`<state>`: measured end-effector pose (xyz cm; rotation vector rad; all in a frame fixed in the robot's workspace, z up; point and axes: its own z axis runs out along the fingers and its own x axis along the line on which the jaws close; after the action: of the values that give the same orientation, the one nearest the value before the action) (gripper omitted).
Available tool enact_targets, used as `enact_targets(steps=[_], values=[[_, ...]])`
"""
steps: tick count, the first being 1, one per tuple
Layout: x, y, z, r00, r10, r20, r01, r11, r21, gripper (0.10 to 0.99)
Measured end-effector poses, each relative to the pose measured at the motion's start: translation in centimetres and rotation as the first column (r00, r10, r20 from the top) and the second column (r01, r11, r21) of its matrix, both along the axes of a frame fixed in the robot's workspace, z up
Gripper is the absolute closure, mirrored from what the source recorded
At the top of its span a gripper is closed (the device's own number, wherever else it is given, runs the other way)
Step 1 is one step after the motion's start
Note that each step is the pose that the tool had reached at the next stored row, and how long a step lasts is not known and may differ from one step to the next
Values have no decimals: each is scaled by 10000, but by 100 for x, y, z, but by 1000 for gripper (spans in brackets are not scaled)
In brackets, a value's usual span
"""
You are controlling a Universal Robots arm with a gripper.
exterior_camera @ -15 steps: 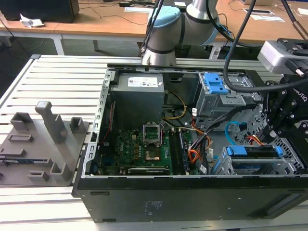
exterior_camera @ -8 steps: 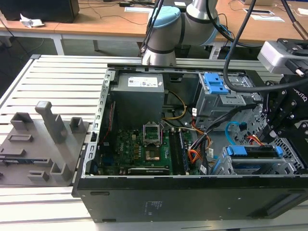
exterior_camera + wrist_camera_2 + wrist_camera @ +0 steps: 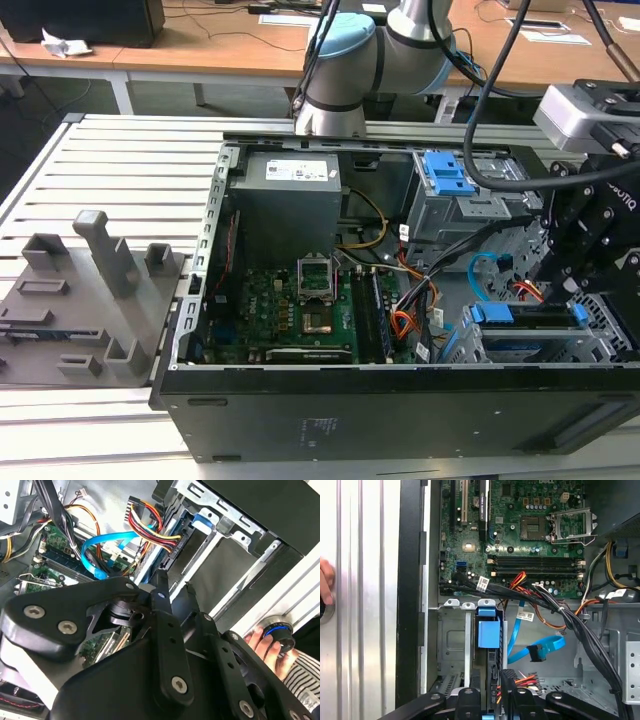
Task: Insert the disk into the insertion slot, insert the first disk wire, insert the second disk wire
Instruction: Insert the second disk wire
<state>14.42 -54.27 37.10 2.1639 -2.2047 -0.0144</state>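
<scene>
Closest to the wrist cameras is the claw [image 3: 175, 587], black linkages and all. It's right down at the drive cage in both wrist views [image 3: 487, 700]. It's partly open and not pinching anything. In the exterior view it hangs [image 3: 575, 285] at the exterior view's right, low in the frame, just above the cage.

The disk [image 3: 488, 630] sits edge-on in its bright blue carrier, inside the insertion slot [image 3: 452, 640], the grey sheet-metal bay. The exterior view shows it [image 3: 525, 318] lying in that bay [image 3: 600, 335], near the lower right corner of the case [image 3: 400, 410].

Just beside the claw is the first disk wire [image 3: 527, 681], thin orange-red strands, also seen right under the claw from outside [image 3: 525, 292]. Can't tell whether its plug is seated.

The second disk wire [image 3: 540, 647] is the light blue flat cable, curling in a loose loop near the disk [image 3: 100, 550]. Its black plug end lies on the case floor, apart from the disk. Outside view has the loop too [image 3: 483, 272].

Further in is the green motherboard [image 3: 520, 530], with black cable bundles running across its edge.

A person's hand [image 3: 262, 647] rests on a blue-ringed knob [image 3: 277, 632] outside the case.

Further back in the exterior view are the taller cage with blue latch [image 3: 445, 175], the grey power supply [image 3: 290, 200] and the arm [image 3: 370, 60] at the top of the frame.
</scene>
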Motion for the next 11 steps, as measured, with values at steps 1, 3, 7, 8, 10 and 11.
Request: enact_targets(steps=[1,3,7,8,10,11], values=[[0,48,-1,10000,3,0,-3,10000,-1,784],[-14,253,-14,9999,139,0,-139,9999,-4,784],[-71,335,-40,9995,307,0,-307,9995,-3,784],[-119,344,-57,9994,345,0,-345,9994,3,784],[-216,344,-74,9991,435,0,-435,9991,7,784],[-236,344,-78,9988,499,0,-499,9988,8,784]])
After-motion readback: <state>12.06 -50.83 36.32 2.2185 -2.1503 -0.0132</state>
